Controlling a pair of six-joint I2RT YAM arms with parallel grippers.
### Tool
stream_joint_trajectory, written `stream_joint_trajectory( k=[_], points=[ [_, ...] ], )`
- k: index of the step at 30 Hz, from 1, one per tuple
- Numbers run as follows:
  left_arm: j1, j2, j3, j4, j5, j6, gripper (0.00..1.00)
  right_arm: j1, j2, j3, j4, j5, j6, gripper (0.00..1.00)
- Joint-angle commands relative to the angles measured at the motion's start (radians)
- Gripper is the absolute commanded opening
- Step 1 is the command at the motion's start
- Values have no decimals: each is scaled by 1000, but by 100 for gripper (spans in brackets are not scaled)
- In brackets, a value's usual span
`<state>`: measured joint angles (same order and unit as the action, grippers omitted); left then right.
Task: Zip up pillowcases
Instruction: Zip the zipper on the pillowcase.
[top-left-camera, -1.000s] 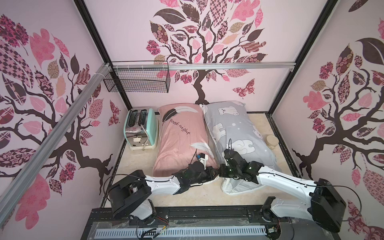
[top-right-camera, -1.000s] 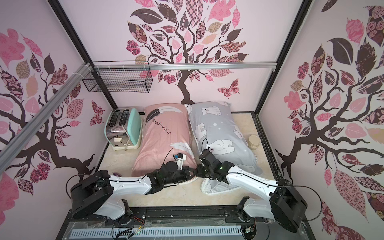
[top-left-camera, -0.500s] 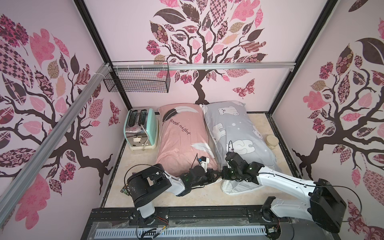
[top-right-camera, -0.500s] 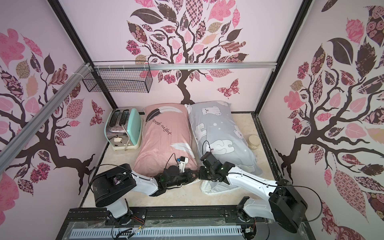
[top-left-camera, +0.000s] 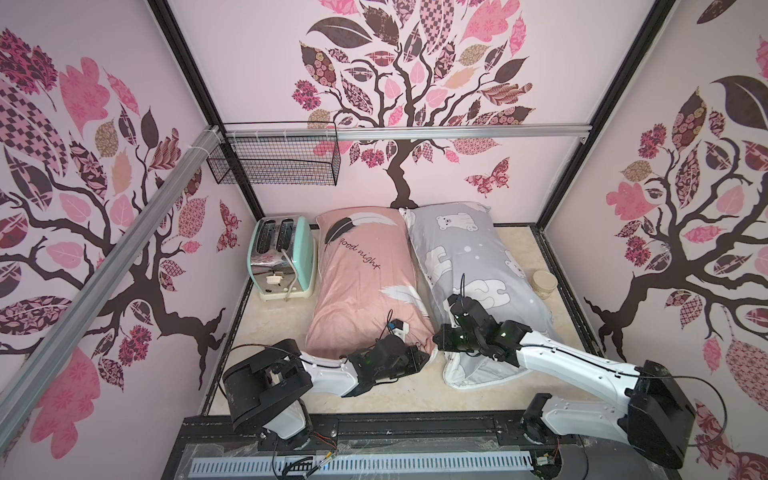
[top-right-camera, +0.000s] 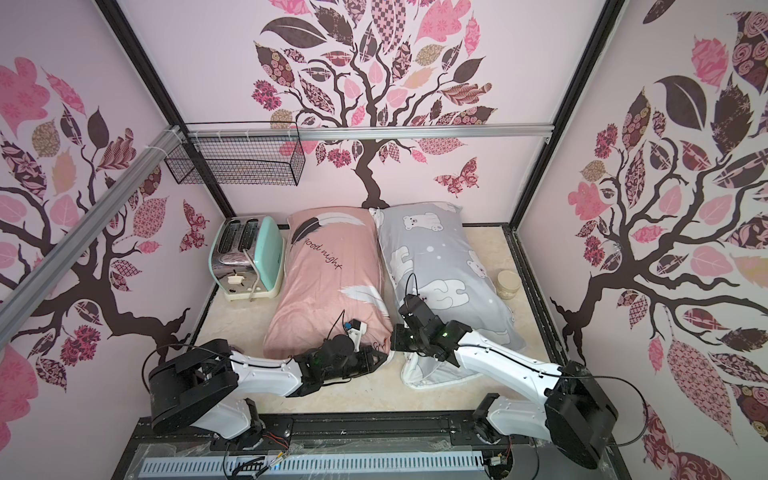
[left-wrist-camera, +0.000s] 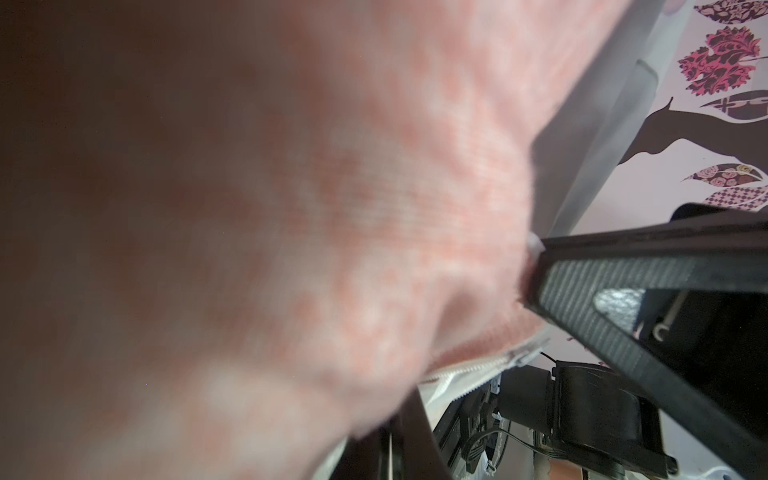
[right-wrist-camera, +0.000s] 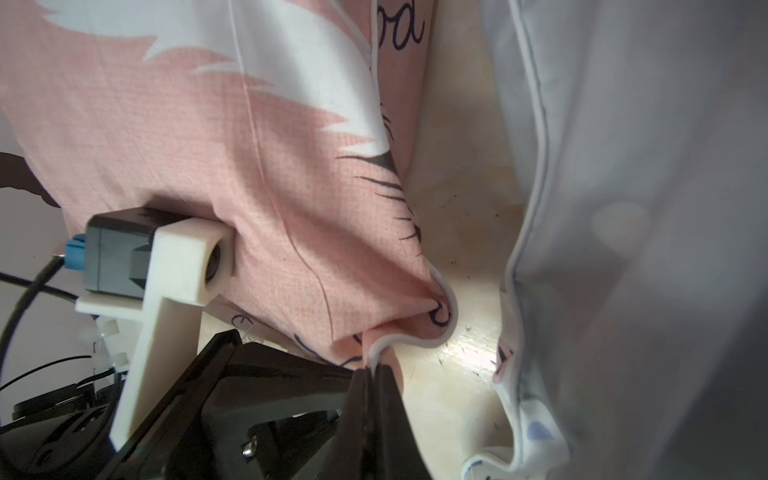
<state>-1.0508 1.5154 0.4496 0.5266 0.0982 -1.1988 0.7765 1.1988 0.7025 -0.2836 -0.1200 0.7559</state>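
Pillowcases lie side by side on the pale marbled tabletop (top-left-camera: 270, 332), running from the far wall toward the near edge. We see the pink fabric pillowcase (top-left-camera: 357, 286), printed with feathers and "good night" script and edged in white piping, on the left. The grey fabric pillowcase (top-left-camera: 469, 249), with white polar bears and the same piping, touches it on the right.

In both top views the left pincer (top-right-camera: 384, 356) sits at the near right corner of the pink fabric pillowcase. From the right wrist view we find the right pincer's jaws pressed together on the white piping (right-wrist-camera: 415, 342) of that corner, pinching it. The left wrist view is mostly blurred pink cloth, with a short stretch of white zip teeth (left-wrist-camera: 465, 371) at its edge.

The right pincer (top-left-camera: 438, 338) hangs between the two near ends, close to the left one. It is pressed together on the pink one's piping.

A mint-green and chrome toaster (top-left-camera: 282, 257) stands left of the pink one, and a small round cream jar (top-left-camera: 544, 283) stands right of the grey one.
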Motion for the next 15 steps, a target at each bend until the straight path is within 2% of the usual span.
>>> stream_joint_trajectory(
  k=[1, 7, 15],
  points=[
    [0, -80, 20, -124, -29, 23, 6, -5, -10, 23, 5, -1, -9, 0],
    [0, -148, 65, -173, -18, 48, 6, -4, 2, 14, 24, -17, -7, 0],
    [1, -59, 128, -178, -14, 72, 10, -5, 1, 17, 28, -28, -8, 0]
  ],
)
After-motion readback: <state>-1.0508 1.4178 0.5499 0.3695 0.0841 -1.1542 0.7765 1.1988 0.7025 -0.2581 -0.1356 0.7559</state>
